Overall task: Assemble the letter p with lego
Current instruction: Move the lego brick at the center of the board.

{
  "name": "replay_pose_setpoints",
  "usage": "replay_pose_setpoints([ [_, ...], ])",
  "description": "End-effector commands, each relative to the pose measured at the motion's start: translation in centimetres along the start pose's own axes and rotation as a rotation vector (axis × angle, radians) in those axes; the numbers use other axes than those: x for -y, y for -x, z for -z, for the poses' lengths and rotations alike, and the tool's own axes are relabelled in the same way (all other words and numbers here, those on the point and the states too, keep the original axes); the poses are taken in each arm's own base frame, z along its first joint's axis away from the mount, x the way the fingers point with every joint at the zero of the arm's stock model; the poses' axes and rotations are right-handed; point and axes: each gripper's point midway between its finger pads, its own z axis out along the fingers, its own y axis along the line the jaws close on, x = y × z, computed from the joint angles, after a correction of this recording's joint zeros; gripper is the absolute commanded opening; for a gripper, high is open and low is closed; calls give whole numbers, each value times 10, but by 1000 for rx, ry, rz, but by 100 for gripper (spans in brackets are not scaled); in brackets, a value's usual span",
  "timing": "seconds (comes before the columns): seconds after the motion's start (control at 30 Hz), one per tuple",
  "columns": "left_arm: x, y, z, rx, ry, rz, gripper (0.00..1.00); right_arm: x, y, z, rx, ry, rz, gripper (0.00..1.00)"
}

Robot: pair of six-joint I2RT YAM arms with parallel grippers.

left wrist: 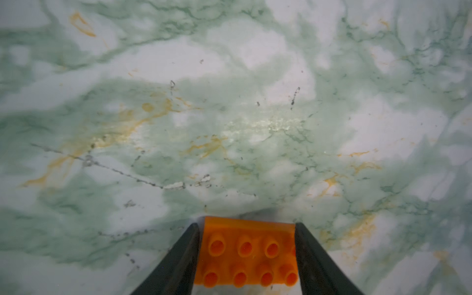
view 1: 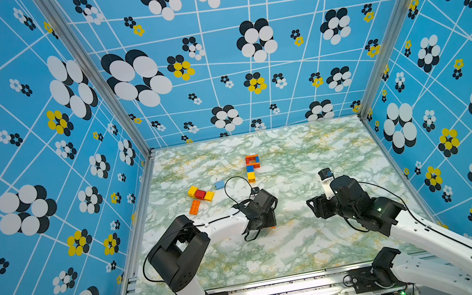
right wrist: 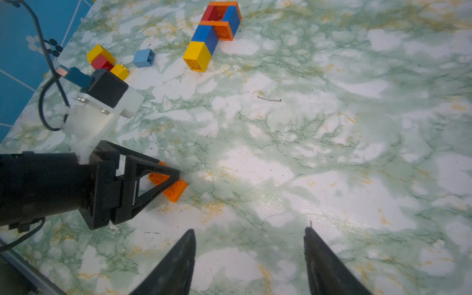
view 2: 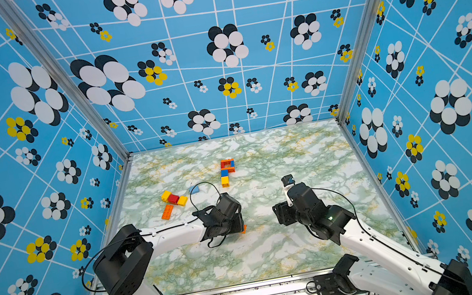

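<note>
Between the fingers of the left claw (left wrist: 246,226), pinched from both sides: an orange brick (left wrist: 246,252), studs facing the wrist camera, low at the table (right wrist: 332,127) and seemingly tipped with one end down; cannot tell whether lifted clear. Beyond that claw, well apart and toward the back wall, lying flat: the letter (view 1: 252,165) so far, a yellow and blue stem with a loop of red, orange and blue at its far end. Beyond the claw and off to its left, near the letter but apart from it: a pale blue brick (view 1: 220,185), a yellow-red-yellow clump (view 1: 200,194) and a flat orange plate (view 1: 195,207). Across from the left claw, well apart on its right: the right claw (right wrist: 249,231), fingers spread wide, nothing between them, hanging over the table. Looks like the carry of the orange brick toward the letter. To do that well: raise the brick fully clear of the table before travelling, level it in the grip, and squeeze firmly enough to rule out a pivot between the smooth fingers. Come at the letter from above rather than sliding in, square the brick's edges to the stem before lowering, then press straight down. Probably worth bracing the letter with the right claw against skidding on the slick top.
</note>
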Motion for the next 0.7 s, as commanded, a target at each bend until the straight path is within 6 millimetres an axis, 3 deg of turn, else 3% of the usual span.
replay_pose_setpoints([
  [0.0, 5, -17, -1, -38, -36, 45, 62, -7, 10, 0, 12, 26, -9, 68],
  [0.3, 9, -27, 4, -36, -30, 40, 75, -8, 11, -3, 3, 25, -18, 69],
  [0.67, 26, -36, 6, -55, -93, 46, 67, -7, 12, -4, 4, 16, -11, 69],
])
